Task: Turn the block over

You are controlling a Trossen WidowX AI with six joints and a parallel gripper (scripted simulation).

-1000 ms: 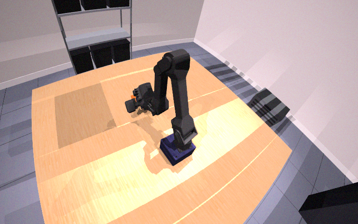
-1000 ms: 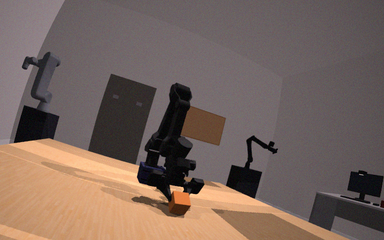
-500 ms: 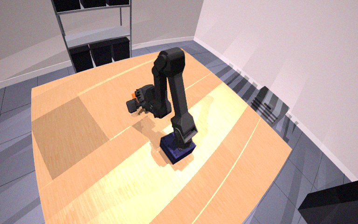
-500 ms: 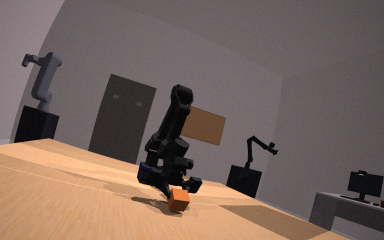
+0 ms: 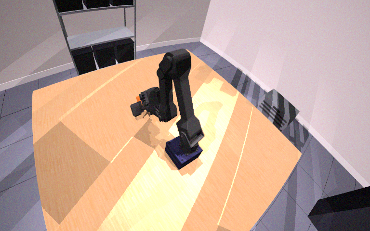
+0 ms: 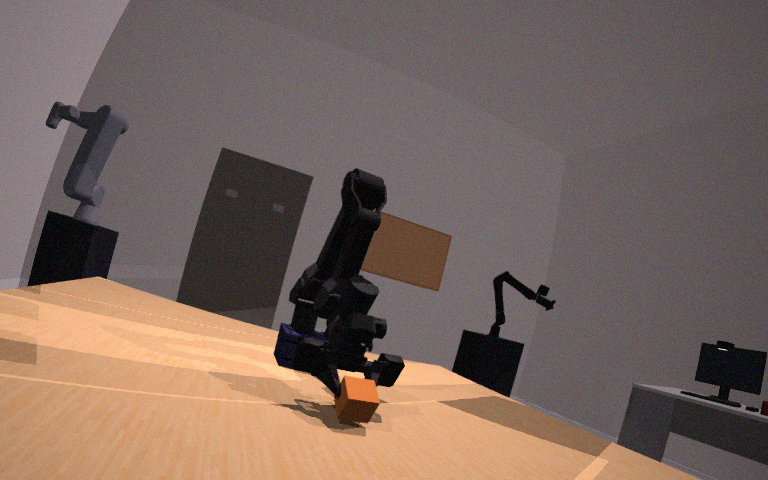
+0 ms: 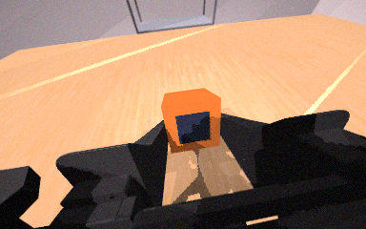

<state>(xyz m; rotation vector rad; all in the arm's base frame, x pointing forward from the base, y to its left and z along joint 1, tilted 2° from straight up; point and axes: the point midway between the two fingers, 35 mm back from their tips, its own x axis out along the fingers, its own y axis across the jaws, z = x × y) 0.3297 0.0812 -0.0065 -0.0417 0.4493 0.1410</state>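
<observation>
An orange block (image 5: 138, 99) (image 6: 357, 400) (image 7: 191, 101) is between the fingers of my gripper (image 5: 139, 101) (image 6: 353, 390) (image 7: 190, 119), which is shut on it. The gripper lies low and nearly level, pointing away from the arm's base. A dark square mark (image 7: 194, 128) on the block faces back toward the palm and the wrist camera; it is hidden in the top and exterior views. The block is slightly tilted in the exterior view, with its lower edge at or just above the wooden table (image 5: 81, 196) (image 6: 169, 441) (image 7: 95, 81). Contact is unclear.
The arm's dark blue base (image 5: 177, 156) (image 6: 287, 345) stands on the table behind the gripper. A shelf rack (image 5: 100, 40) with black bins stands beyond the table's far edge. A grey striped box (image 5: 281, 109) is on the floor at the right.
</observation>
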